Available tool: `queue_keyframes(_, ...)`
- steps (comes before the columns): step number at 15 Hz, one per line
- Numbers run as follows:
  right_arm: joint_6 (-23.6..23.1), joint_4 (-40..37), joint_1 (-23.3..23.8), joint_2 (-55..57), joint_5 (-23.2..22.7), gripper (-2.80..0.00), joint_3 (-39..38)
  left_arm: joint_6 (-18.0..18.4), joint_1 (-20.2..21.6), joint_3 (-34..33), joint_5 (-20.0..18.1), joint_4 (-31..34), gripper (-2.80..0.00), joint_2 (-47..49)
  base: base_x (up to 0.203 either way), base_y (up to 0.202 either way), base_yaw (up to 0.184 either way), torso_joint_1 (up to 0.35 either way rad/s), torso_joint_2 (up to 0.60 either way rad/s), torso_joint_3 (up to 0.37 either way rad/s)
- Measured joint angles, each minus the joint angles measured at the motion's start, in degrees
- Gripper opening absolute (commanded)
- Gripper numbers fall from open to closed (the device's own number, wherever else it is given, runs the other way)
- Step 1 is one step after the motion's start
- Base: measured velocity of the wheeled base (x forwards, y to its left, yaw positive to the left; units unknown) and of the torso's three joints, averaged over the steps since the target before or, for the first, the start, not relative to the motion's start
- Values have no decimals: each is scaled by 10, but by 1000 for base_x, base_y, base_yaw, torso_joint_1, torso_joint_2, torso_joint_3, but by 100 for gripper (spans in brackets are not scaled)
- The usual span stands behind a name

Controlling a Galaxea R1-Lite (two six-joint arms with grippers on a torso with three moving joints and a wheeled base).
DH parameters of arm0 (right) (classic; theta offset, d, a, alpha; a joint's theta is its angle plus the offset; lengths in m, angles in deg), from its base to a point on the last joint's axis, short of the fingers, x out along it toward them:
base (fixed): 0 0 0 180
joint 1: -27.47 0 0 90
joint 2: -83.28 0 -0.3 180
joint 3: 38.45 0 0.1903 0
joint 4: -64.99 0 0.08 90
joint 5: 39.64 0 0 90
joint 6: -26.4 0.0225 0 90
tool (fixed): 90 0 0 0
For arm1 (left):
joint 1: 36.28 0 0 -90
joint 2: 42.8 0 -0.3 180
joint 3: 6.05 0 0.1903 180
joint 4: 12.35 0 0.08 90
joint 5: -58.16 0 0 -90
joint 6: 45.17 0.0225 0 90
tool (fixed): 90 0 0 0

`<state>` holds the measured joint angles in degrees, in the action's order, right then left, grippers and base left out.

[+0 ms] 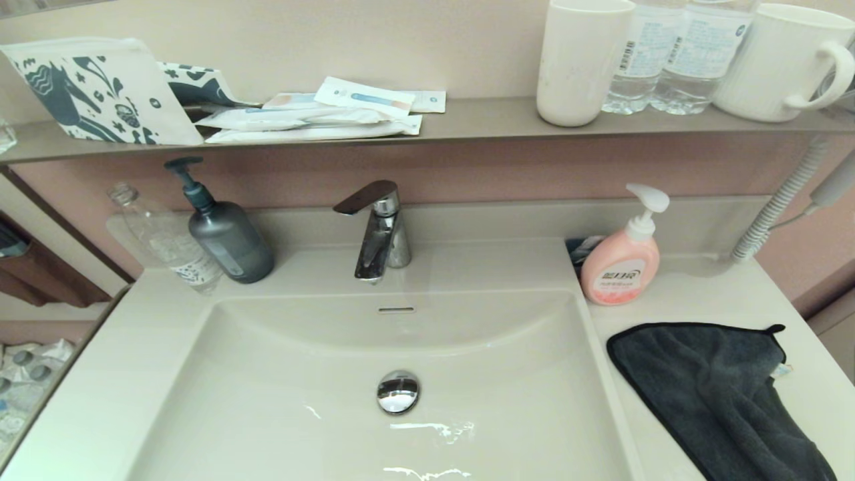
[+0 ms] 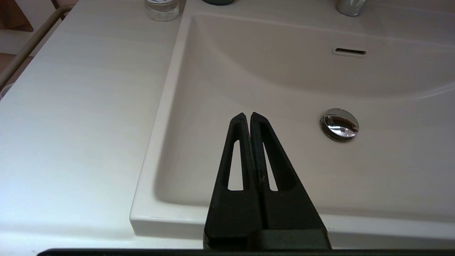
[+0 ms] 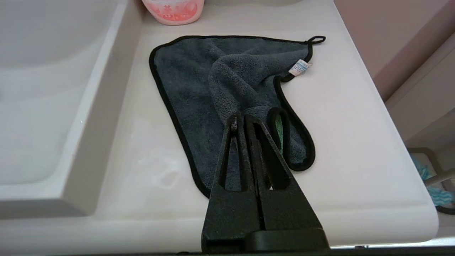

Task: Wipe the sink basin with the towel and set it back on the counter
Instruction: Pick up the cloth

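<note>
- The counter (image 1: 708, 294) spreads wide and cream-white, with a flat wing on each side of the bowl and a low ledge along the back.
- The sink basin (image 1: 280, 374) sits sunk in the middle, glossy, with streaks of water shining on its floor near the front.
- The wall shelf (image 1: 467, 120) runs across above, carrying a patterned pouch (image 1: 93, 90), flat sachets (image 1: 320, 113), a white cup (image 1: 580, 60), water bottles (image 1: 668, 53) and a smooth mug (image 1: 781, 60).
- The towel (image 1: 721, 394) lies on the counter's right wing, dark grey and rumpled, one fold bunched up, its corner loop pointing away from the basin.
- The right gripper (image 3: 245, 117) hovers over the near part of the towel, fingers pressed together and holding nothing.
- The left gripper (image 2: 247, 115) hangs over the basin's front left corner, fingers also pinched closed on empty air.
- The grey pump bottle (image 1: 227, 234) and a clear bottle (image 1: 167, 244) stand at the back left; the pink soap dispenser (image 1: 624, 264) stands at the back right, just behind the towel.
- The chrome faucet (image 1: 381, 227) rises at the centre back.
- The drain plug (image 1: 398, 392) gleams in the basin floor, and the overflow slot (image 1: 396, 309) is cut in the back wall.
</note>
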<state>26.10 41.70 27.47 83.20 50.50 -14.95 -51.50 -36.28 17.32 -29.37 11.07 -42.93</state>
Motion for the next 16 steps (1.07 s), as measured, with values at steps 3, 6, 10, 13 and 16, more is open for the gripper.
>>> queue_keyframes(3,-3,-1,0,0,5,-280,0,0,0,0,1,0,-280,0,0,0,0,0,0,0)
queue_keyframes(6,-4,-7,0,0,6,-280,16,0,0,0,1,0,-280,0,0,0,0,0,0,0)
queue_keyframes(10,-4,-44,0,24,7,-280,79,0,0,0,1,0,-280,0,0,0,0,0,0,0)
queue_keyframes(13,-3,-51,0,97,19,-280,134,0,0,0,0,0,-280,0,0,0,0,0,0,0)
queue_keyframes(16,0,-59,1,219,56,-280,202,0,0,0,0,0,-280,0,0,0,0,0,0,0)
